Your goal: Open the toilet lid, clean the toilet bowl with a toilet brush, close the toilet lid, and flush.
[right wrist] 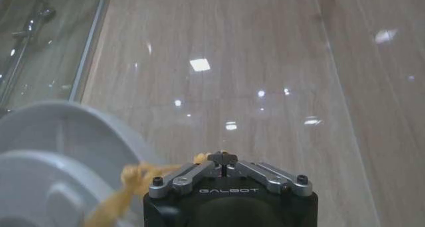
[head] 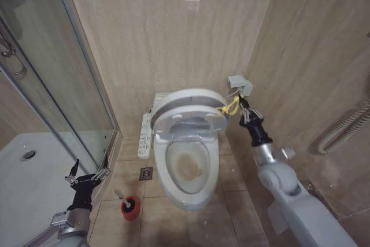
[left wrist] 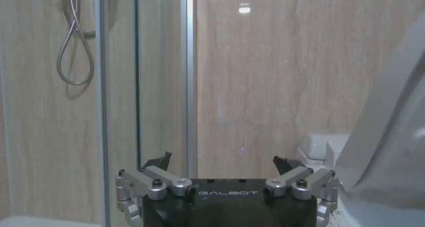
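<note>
- We see the right tool [head: 241, 103] pinching the yellow tag [head: 230, 106] of the half-raised toilet lid [head: 186, 105], centre frame
- Left tool [head: 88, 171] spread, lower left, beside the toilet brush [head: 125, 198]

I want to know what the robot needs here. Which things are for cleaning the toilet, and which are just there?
For the job:
toilet lid, lifted by its yellow tag
toilet bowl
toilet brush
right gripper

Just there:
shower hose
floor drain
left gripper, waiting

Left gripper [head: 88, 170] spread, right gripper [head: 242, 106] pinched.
</note>
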Tool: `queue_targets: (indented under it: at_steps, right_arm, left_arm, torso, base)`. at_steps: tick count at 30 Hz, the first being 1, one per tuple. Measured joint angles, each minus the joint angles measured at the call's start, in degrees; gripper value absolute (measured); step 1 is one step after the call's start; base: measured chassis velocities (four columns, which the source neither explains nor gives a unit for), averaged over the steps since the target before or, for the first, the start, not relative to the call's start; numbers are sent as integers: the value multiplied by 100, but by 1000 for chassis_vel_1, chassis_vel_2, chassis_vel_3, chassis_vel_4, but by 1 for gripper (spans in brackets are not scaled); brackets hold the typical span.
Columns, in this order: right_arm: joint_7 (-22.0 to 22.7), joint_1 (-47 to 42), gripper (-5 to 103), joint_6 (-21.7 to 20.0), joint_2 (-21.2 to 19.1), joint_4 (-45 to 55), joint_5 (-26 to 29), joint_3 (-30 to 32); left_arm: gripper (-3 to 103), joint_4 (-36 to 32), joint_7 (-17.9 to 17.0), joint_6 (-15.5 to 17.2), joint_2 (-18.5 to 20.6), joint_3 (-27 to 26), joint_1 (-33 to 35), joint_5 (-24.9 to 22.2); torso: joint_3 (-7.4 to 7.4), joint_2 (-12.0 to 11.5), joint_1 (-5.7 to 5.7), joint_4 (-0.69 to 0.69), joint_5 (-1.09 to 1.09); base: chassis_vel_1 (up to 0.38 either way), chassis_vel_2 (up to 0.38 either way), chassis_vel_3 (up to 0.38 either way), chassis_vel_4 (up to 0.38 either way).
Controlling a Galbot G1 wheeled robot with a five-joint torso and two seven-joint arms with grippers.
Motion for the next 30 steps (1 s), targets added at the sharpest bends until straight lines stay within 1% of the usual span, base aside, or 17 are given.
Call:
queue_targets:
  at_steps: [1, 2, 4, 5, 6, 8, 9, 10, 12, 13, 16, 20, 23, 30]
  right_arm:
    - [0, 0, 0, 0, 0, 0, 0, 0]
    - [-12, 221, 0, -5, -21, -183, 71, -156]
    - [-86, 874, 0, -5, -39, -660, 227, -543]
    - [-86, 874, 0, -5, -39, -660, 227, -543]
    - [-115, 1091, 0, -3, -37, -821, 272, -670]
    - [-229, 1755, 0, 2, 7, -1333, 435, -1016]
    - [-275, 1948, 0, 4, 24, -1492, 503, -1107]
    - [-275, 1948, 0, 4, 24, -1492, 503, -1107]
    - [-379, 2316, 0, 8, 71, -1851, 676, -1313]
    - [-379, 2316, 0, 8, 71, -1851, 676, -1313]
    - [-550, 2728, 0, 8, 93, -2321, 887, -1555]
    - [-678, 2866, 0, 8, 84, -2525, 953, -1632]
    - [-908, 3169, 0, -3, 48, -2882, 1059, -1751]
    - [-1002, 3615, 0, -87, 36, -3292, 1072, -1839]
  left_arm:
    - [100, 0, 0, 0, 0, 0, 0, 0]
    - [100, 13, 4, 9, 0, -2, 1, 8]
    - [100, 54, 12, 15, 2, -23, 4, 20]
    - [100, 54, 12, 15, 2, -23, 4, 20]
    - [100, 71, 14, 16, 5, -33, 5, 21]
    - [100, 125, 17, 12, 13, -62, 9, 23]
    - [100, 144, 17, 10, 15, -75, 15, 23]
    - [100, 144, 17, 10, 15, -75, 15, 23]
    - [100, 183, 17, 2, 27, -108, 13, 19]
    - [100, 183, 17, 2, 27, -108, 13, 19]
    - [100, 247, 17, -15, 55, -152, -10, -6]
    - [100, 282, 17, -20, 66, -163, -48, -21]
    - [100, 356, 16, -25, 66, -148, -134, -33]
    - [100, 426, 16, -28, 52, -119, -214, -35]
  torso:
    - [0, 0, 0, 0, 0]
    - [0, 0, 0, -2, 1]
    - [0, 0, 0, -2, 1]
    - [0, 0, 0, -2, 1]
    - [0, 0, 0, -1, 0]
    - [0, 0, 0, 2, 1]
    - [0, 0, 0, -1, 0]
    - [0, 0, 0, -1, 0]
    - [0, 1, 0, -3, 0]
    - [0, 1, 0, -3, 0]
    - [0, 1, 0, -2, 0]
    - [0, 1, 0, -1, 1]
    - [0, 0, 0, 4, 1]
    - [1, 0, 0, 2, 1]
  base:
    - [0, 0, 0, 0]
    - [0, 0, 0, 0]
    - [0, 0, 0, 0]
    - [0, 0, 0, 0]
    - [0, 0, 0, 0]
    - [0, 0, 0, 0]
    - [0, 0, 0, 0]
    - [0, 0, 0, 0]
    - [0, 0, 0, 0]
    - [0, 0, 0, 0]
    - [0, 0, 0, 0]
    - [0, 0, 0, 0]
    - [0, 0, 0, 0]
    - [0, 0, 0, 0]
